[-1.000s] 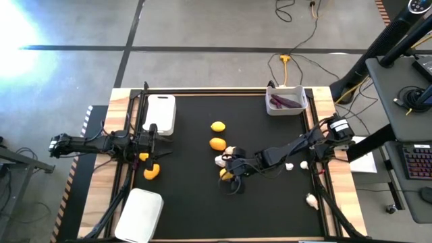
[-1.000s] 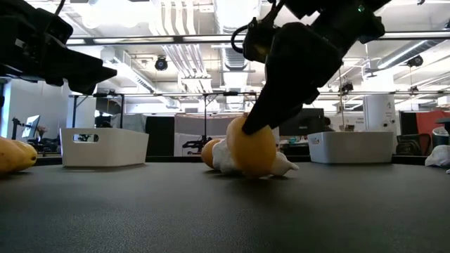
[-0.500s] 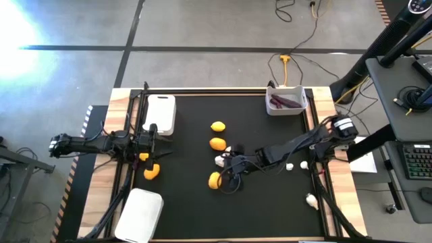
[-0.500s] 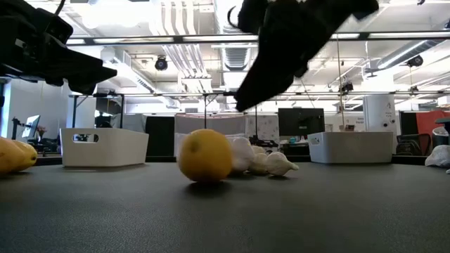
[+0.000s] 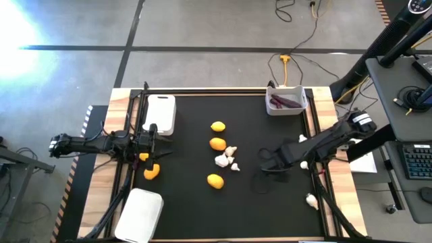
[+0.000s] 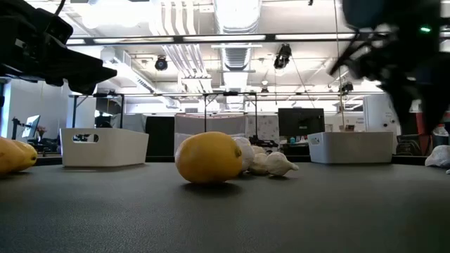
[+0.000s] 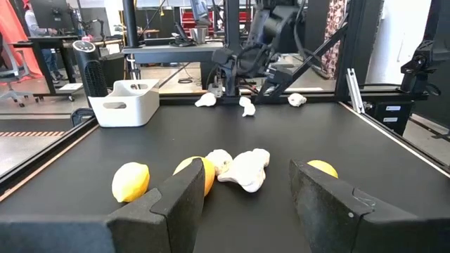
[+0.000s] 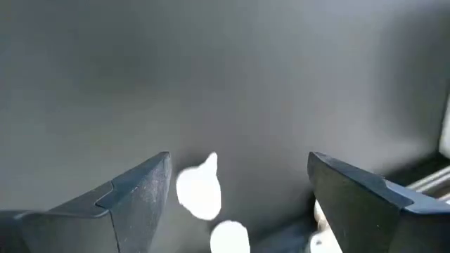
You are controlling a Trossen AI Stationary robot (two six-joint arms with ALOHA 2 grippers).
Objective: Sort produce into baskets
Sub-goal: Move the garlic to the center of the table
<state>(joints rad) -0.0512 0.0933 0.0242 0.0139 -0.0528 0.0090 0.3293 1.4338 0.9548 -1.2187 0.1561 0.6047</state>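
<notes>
Black matting covers the table (image 5: 189, 202). Right gripper (image 5: 264, 162), fingers spread and empty, hangs toward three o'clock of a loose lemon (image 5: 215, 181) and the white lumps (image 5: 225, 157); left gripper (image 5: 156, 146), apparently parted and empty, waits at nine o'clock beside another lemon (image 5: 152, 171).

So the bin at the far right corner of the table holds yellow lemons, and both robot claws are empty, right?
Not quite. In the high view, the bin at the far right corner holds dark purple pieces, not lemons; the lemons lie loose on the mat. The left gripper and right gripper are indeed empty.
</notes>
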